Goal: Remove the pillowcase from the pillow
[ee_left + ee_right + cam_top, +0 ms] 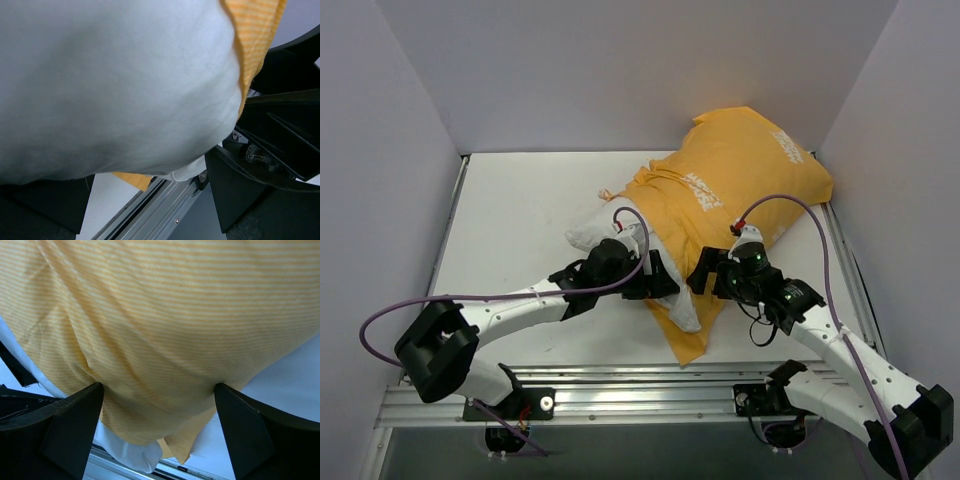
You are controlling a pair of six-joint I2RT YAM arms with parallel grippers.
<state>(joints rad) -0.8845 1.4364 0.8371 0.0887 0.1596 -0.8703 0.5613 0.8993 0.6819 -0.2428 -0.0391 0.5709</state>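
The left hand (pixel 660 277) is spread wide, the white pillow (pixel 592 230) bulging between its fingers (pixel 40 210). The right hand (pixel 705 272) gapes as wide, with the orange pillowcase (pixel 740 175) swelling between its own. Whether either one squeezes, I can't tell. Two arms reach in low from the near edge, hands almost meeting. One pillow in one pillowcase lies toward the far right corner of the worktop (pixel 520 220), its near end bared.
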